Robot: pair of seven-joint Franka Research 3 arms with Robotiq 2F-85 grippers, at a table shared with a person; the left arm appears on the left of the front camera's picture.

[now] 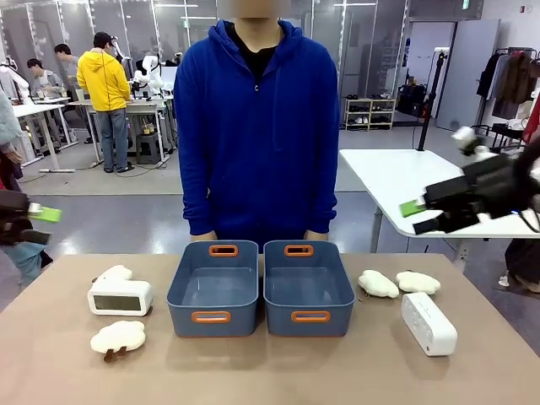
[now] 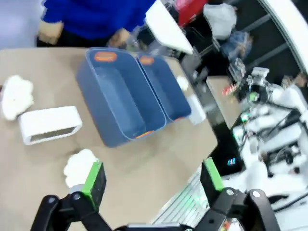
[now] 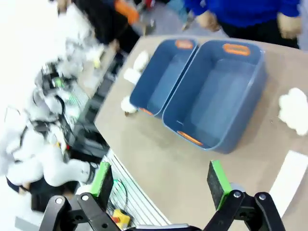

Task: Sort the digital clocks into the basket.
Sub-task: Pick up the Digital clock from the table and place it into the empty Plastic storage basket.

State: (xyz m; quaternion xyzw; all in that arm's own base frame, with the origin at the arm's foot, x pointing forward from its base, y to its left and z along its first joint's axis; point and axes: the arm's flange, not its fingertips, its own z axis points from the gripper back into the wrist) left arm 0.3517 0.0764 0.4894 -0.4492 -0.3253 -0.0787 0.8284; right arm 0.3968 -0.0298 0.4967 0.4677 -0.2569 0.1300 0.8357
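Left wrist view puts the left tool [image 2: 153,174] over the near edge of the brown surface [image 2: 144,161], its green-padded fingers [image 2: 94,176] spread wide with nothing between them. The right wrist view shows the right tool [image 3: 160,179] just as wide open and empty, also above the surface's edge.

From the front, both tools hang high at the frame's left and right borders, well apart from everything below, so the middle is open. The left-hand basket [image 1: 240,322] and right-hand basket [image 1: 278,322] are blue-grey tubs with orange handle slots. They stand side by side at centre, both empty.

The left-hand digital clock [image 1: 120,297] is white and round-cornered, with its greyish screen facing the camera. It lies at frame left between two cream cloud-shaped plush toys [image 1: 118,337], apart from the baskets. The right-hand digital clock [image 1: 429,323] lies angled at lower right, near two more plush toys. Its screen is not clear. A person in a blue hoodie [image 1: 257,126] stands at the far edge.
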